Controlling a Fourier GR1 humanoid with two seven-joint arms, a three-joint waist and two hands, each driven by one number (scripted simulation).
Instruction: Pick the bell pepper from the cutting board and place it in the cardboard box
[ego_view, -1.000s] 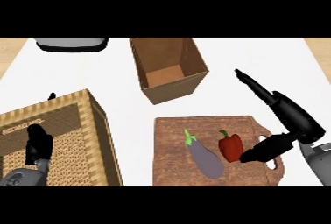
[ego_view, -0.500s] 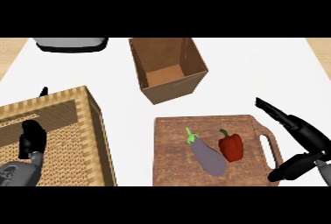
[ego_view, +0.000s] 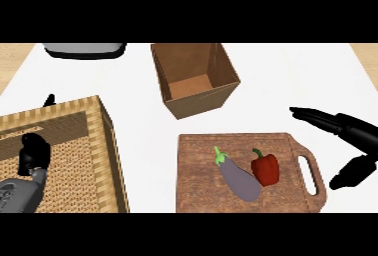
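Note:
A red bell pepper with a green stem lies on the wooden cutting board, right of a purple eggplant. The open cardboard box stands behind the board, tilted, with nothing inside. My right hand hovers open to the right of the board's handle, fingers stretched toward the upper left and thumb hanging down; it touches nothing. My left hand rests at the lower left over the wicker basket, fingers relaxed.
A large wicker basket fills the left side of the white counter. A grey appliance sits at the back left edge. Bare counter lies between the box and my right hand.
My right hand has pulled back to the right, off the board and away from the pepper. Pepper and eggplant have not moved. The left hand shifted only slightly.

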